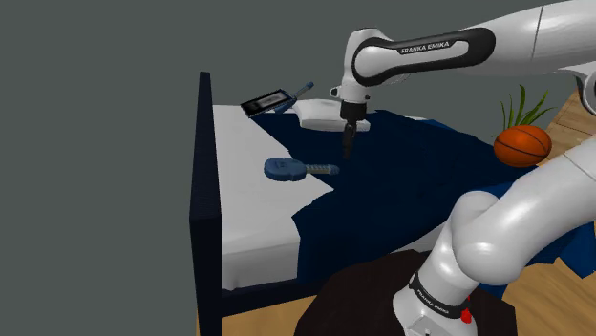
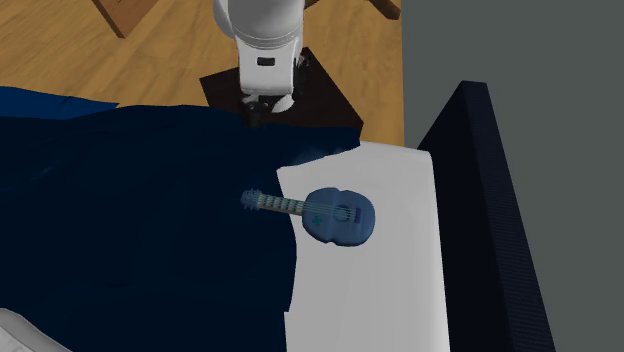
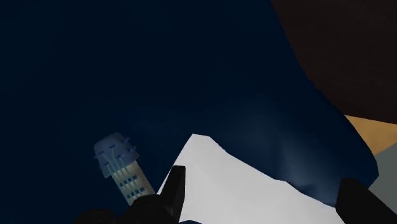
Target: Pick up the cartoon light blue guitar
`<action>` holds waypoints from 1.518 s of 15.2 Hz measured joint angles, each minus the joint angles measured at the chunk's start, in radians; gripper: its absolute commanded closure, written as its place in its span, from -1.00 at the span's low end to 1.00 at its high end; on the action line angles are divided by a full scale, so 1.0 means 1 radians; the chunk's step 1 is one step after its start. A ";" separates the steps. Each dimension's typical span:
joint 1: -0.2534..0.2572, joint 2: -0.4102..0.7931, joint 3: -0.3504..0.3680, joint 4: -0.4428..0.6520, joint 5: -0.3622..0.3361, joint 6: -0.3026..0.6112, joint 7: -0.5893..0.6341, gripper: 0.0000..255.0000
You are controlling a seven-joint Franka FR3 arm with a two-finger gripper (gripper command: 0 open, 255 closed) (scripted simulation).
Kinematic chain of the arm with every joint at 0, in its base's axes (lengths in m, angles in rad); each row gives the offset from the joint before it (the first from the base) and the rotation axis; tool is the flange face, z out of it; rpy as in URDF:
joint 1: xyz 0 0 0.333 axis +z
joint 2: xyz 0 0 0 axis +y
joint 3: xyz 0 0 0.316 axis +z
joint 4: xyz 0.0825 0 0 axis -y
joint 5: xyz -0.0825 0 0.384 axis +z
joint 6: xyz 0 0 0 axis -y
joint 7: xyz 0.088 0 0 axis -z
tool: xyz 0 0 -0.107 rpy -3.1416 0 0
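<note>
The light blue guitar lies flat on the bed. Its body rests on the white sheet and its neck reaches onto the dark blue blanket. From the second exterior view the guitar points its headstock to the left, across the blanket. My gripper hangs above the blanket, just past the headstock on the shoulder view's right, touching nothing. Along the gripper I see the headstock and upper neck of the guitar off to one side of my open gripper, with one finger beside the neck and nothing between the two.
A dark bed frame board runs along the sheet's far side. A dark flat device, a small blue item and a white object lie at the bed's far end. An orange basketball and a plant sit behind the arm.
</note>
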 measured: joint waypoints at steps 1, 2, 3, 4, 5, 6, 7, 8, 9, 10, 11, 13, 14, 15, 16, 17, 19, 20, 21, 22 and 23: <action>0.010 0.036 -0.013 0.015 0.003 0.020 -0.047 -1.00; 0.016 0.077 -0.032 0.033 0.004 0.042 -0.100 -1.00; 0.023 0.121 -0.046 0.056 0.010 0.062 -0.153 -1.00; 0.030 0.155 -0.058 0.069 0.015 0.080 -0.203 -1.00; 0.037 0.200 -0.069 0.098 0.025 0.095 -0.253 -1.00; 0.041 0.236 -0.079 0.120 0.033 0.106 -0.305 -1.00; 0.046 0.277 -0.086 0.142 0.045 0.122 -0.355 -1.00; 0.049 0.316 -0.092 0.162 0.056 0.137 -0.404 -1.00; 0.052 0.352 -0.096 0.184 0.068 0.149 -0.452 -1.00; 0.053 0.401 -0.100 0.227 0.084 0.151 -0.504 -1.00; 0.051 0.448 -0.102 0.258 0.100 0.164 -0.557 -1.00; 0.049 0.523 -0.097 0.309 0.126 0.179 -0.640 -1.00; 0.049 0.544 -0.094 0.319 0.134 0.188 -0.657 -1.00; 0.047 0.556 -0.092 0.321 0.139 0.198 -0.668 -1.00; 0.046 0.563 -0.092 0.317 0.142 0.209 -0.674 -1.00; 0.047 0.570 -0.090 0.309 0.145 0.223 -0.676 -1.00; 0.045 0.587 -0.089 0.300 0.151 0.248 -0.682 -1.00; 0.043 0.595 -0.089 0.299 0.155 0.257 -0.685 -1.00; 0.042 0.601 -0.089 0.295 0.157 0.266 -0.687 -1.00; 0.041 0.603 -0.089 0.291 0.158 0.272 -0.689 1.00; 0.041 0.605 -0.089 0.290 0.159 0.275 -0.690 1.00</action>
